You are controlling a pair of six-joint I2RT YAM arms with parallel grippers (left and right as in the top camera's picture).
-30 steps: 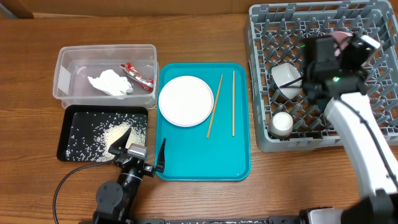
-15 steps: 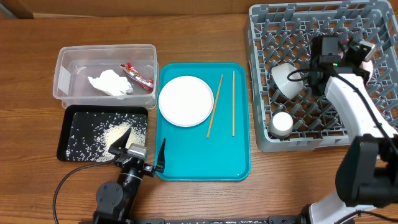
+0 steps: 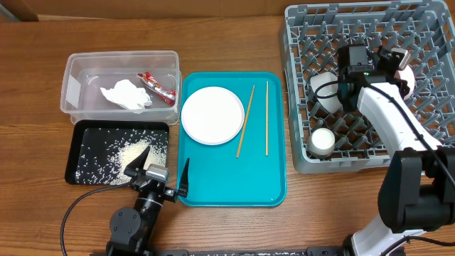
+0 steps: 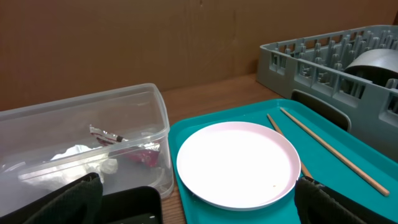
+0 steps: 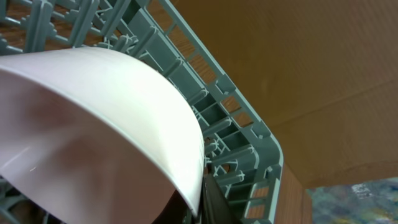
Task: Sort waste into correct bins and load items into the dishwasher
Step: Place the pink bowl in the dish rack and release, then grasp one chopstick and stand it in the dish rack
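My right gripper (image 3: 395, 62) is shut on the rim of the small pink bowl (image 5: 93, 124), held tilted over the far right part of the grey dish rack (image 3: 298, 43); its fingers (image 5: 206, 200) pinch the rim. A whitish bowl (image 3: 323, 89) and a small white cup (image 3: 321, 141) sit in the rack. The white plate (image 3: 212, 114) and two chopsticks (image 3: 245, 122) lie on the teal tray (image 3: 234, 181). The tissue (image 3: 126, 95) and red wrapper (image 3: 156, 87) lie in the clear tub (image 3: 71, 92). Rice (image 3: 135, 151) lies in the black tray (image 3: 85, 153). My left gripper (image 3: 162, 171) is open and empty at the table's front.
In the left wrist view the plate (image 4: 239, 163) lies just ahead of my open fingers (image 4: 199, 205), with the clear tub (image 4: 81, 137) to the left and the rack (image 4: 336, 56) at the far right. A brown wall stands behind the table.
My right gripper has turned and moved the pink bowl down over the rack. The left arm has not moved.
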